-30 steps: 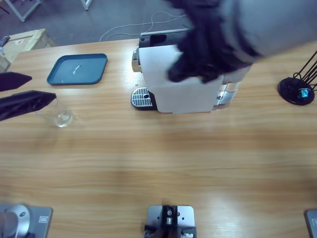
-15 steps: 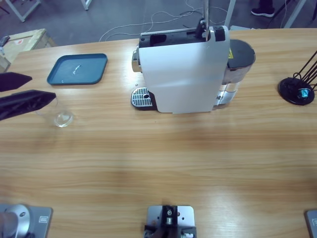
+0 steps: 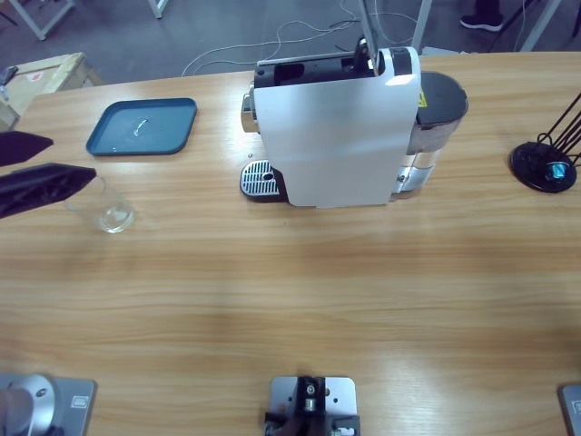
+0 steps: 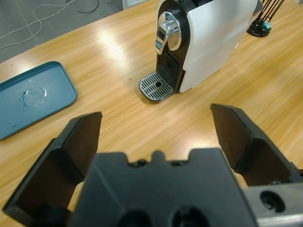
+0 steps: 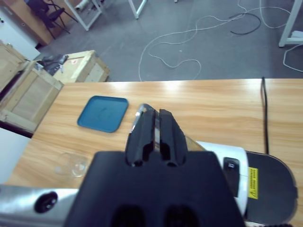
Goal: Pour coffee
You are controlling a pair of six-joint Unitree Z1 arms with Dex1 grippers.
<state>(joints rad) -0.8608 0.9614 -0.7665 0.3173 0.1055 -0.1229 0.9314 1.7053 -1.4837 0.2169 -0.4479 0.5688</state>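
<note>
One glass (image 3: 109,209) stands upright at the table's (image 3: 290,300) 9 o'clock side in the high view, beside the left gripper (image 3: 36,168); coffee cannot be made out. Left wrist view: jaws spread, coffee machine (image 4: 203,42) at 12 o'clock. Right wrist view: right gripper (image 5: 155,130) pressed together above the machine's unreadable yellow label (image 5: 252,183).
</note>
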